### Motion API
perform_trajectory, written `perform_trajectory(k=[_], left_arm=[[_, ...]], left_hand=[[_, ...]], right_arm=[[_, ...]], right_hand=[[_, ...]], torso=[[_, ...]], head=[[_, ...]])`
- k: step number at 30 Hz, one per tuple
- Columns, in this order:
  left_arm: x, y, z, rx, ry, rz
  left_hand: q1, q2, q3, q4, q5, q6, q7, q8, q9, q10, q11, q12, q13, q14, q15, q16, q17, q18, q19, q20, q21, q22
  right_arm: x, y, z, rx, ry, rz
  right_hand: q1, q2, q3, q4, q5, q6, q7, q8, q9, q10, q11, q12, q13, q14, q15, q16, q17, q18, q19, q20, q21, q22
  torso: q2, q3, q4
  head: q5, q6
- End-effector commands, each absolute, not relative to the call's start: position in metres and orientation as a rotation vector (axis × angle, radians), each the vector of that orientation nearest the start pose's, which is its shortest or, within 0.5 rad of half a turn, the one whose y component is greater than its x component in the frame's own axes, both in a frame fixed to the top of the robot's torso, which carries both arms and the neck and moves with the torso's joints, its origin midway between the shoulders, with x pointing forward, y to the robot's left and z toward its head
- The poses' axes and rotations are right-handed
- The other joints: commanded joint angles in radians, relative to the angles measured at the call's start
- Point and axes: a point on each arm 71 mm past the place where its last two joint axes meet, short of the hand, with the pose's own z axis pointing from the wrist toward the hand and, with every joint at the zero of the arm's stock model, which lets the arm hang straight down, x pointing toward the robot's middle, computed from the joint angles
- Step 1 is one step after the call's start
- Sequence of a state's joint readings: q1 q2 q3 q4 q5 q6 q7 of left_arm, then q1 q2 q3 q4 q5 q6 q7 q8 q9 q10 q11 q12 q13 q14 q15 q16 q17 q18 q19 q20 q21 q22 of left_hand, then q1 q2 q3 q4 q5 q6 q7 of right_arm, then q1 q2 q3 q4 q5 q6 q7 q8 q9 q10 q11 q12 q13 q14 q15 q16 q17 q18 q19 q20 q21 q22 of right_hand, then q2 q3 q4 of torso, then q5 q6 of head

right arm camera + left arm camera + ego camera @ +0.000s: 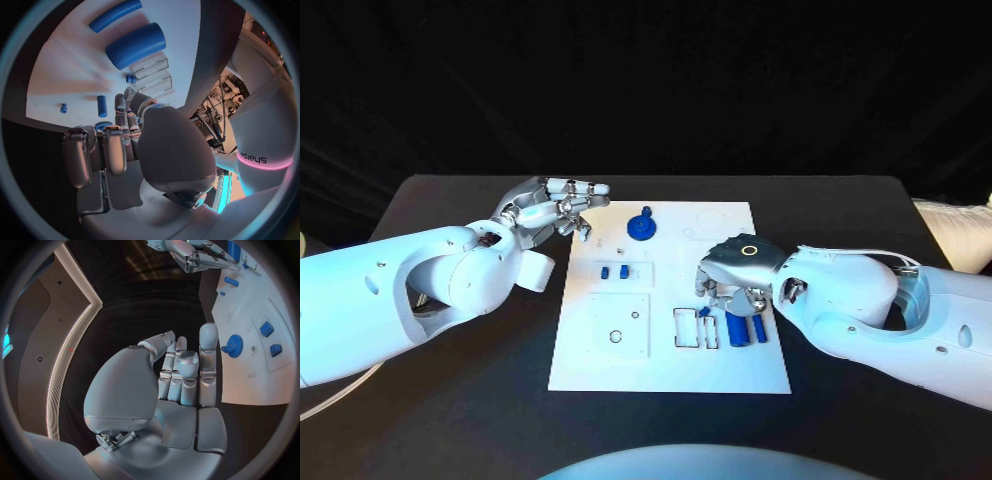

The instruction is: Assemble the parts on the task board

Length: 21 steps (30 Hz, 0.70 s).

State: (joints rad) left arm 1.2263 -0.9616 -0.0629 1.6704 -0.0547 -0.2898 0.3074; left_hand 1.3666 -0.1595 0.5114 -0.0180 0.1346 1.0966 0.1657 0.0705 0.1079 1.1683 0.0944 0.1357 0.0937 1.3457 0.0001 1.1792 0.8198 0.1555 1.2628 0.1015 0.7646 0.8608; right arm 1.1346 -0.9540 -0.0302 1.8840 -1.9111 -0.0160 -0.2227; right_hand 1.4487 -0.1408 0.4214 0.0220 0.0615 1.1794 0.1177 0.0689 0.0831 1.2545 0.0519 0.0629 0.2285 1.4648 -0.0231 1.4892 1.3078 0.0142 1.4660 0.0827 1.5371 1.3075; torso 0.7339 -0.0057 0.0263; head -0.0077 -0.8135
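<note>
While the right hand (733, 275) hovers over the task board (733, 375), the blue cylinders (747, 330) lie just beneath it toward six o'clock, long axes running twelve to six. Its fingers curl downward, apparently holding nothing, though its grip is hard to judge. The left hand (557, 208), fingers loosely curled and empty, sits off the board's ten o'clock corner, farther from the cylinders and near the blue gear (643, 227).
</note>
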Motion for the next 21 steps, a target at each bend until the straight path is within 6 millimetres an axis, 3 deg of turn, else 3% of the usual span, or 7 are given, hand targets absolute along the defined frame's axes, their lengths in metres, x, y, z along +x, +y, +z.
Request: perform_trajectory(k=[1,21], left_arm=[[0.4599,0.2191,-0.1668,-1.077,1.531,-1.56],[0.4603,0.2212,-0.1676,-1.081,1.54,-1.557]], left_hand=[[-0.008,0.004,-0.005,0.0,0.006,-0.007,-0.003,-0.005,-0.002,-0.007,-0.003,0.004,-0.001,0.001,0.004,0.006,0.001,0.013,0.001,0.001,0.003,0.001],[-0.007,0.005,-0.007,-0.001,0.007,-0.014,0.0,-0.006,-0.004,-0.014,-0.001,0.006,-0.002,0.003,0.005,0.009,0.002,0.013,0.003,0.002,0.002,-0.001]], right_arm=[[0.3916,-0.1493,-0.1952,-0.758,1.748,0.45],[0.3923,-0.1435,-0.2038,-0.779,1.763,0.444]], right_hand=[[-0.009,0.002,0.006,0.003,-0.004,0.009,-0.004,-0.003,0.0,0.011,-0.001,0.0,-0.003,0.081,0.004,-0.004,0.146,0.0,0.072,0.007,-0.004,0.214],[-0.011,0.001,0.009,0.004,-0.007,0.014,-0.005,-0.001,0.001,0.018,-0.002,0.001,-0.009,0.081,0.003,-0.005,0.145,0.0,0.072,0.006,-0.004,0.214]], torso=[[0.001,0.0001,0.0002],[0.0,0.0005,0.0007]], head=[[0.001,-0.001],[0.008,-0.007]])
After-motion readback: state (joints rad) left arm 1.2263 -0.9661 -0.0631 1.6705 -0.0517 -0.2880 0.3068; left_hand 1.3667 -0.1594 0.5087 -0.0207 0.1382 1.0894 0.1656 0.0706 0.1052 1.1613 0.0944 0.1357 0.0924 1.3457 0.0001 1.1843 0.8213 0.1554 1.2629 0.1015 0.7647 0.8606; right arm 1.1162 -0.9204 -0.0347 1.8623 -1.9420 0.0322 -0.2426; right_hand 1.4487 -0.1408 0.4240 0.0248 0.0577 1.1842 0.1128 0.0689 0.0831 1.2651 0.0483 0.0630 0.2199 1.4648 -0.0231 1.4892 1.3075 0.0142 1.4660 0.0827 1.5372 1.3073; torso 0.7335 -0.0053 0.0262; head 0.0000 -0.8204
